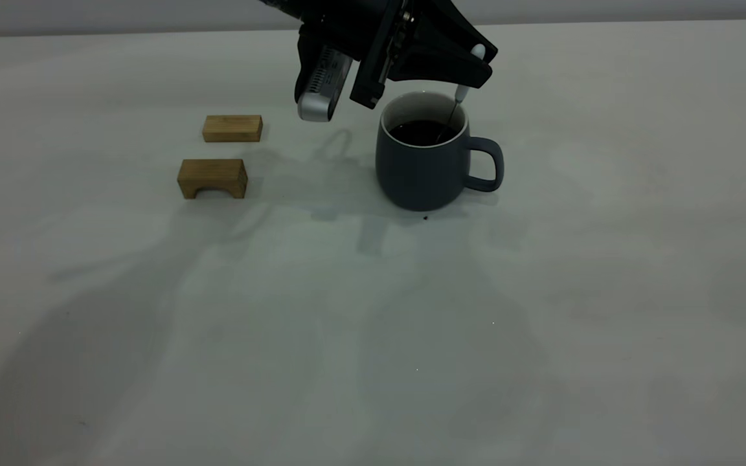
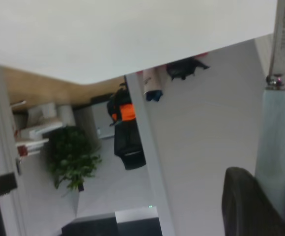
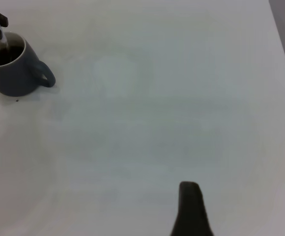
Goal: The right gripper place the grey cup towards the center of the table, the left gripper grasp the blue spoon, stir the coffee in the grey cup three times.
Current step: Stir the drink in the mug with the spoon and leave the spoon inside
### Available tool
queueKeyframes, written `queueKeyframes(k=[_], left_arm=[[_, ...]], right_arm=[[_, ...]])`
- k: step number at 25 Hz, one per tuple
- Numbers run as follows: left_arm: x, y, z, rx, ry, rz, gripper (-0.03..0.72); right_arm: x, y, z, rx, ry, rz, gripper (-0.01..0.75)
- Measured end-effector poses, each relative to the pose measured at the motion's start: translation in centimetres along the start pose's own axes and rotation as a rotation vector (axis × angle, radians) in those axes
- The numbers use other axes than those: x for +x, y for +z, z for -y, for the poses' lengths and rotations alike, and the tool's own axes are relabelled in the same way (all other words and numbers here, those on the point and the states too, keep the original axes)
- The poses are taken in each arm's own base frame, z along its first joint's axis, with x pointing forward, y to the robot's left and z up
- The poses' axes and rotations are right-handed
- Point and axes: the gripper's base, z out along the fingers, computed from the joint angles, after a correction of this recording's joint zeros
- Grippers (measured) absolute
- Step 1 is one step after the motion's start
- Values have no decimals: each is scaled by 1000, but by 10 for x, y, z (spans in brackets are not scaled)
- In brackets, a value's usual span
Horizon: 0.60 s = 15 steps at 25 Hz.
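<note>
Grey cup (image 1: 421, 165) stands upright on the table (image 1: 373, 323), a little behind its middle, loop handle toward the right arm's side. Coffee (image 1: 421, 131) inside, dark and flat.

Exterior view: left gripper (image 1: 470, 68) hangs directly over the cup's rim, pinching the blue spoon (image 1: 462, 90) by its pale handle. Spoon slightly tilted, metal neck running down into the coffee — the bowl is hidden below the surface. Two wooden blocks (image 1: 212, 178) lie well apart from the cup on the left arm's side, one plain, one with an arched notch underneath. A small dark speck (image 1: 425, 217) sits on the table just in front of the cup.

Left wrist view: spoon handle (image 2: 275, 142) clamped between dark fingers (image 2: 245, 206), steel neck extending away from them.

Right wrist view: cup (image 3: 12, 69) far off, handle facing this camera's side. Right gripper (image 3: 191, 209) is well apart from the cup over bare table; only one dark fingertip shows — cannot tell whether it is spread or closed.
</note>
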Motion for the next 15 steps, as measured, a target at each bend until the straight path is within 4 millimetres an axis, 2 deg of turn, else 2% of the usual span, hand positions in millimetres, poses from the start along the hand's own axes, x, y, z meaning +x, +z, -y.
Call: queueKeyframes(k=[8, 15], left_arm=[[-17, -19, 2, 6, -128, 74, 172], [-23, -22, 7, 63, -67, 132, 172]], right_arm=[[0, 0, 0, 0, 0, 0, 591], [0, 0, 0, 0, 0, 0, 591]])
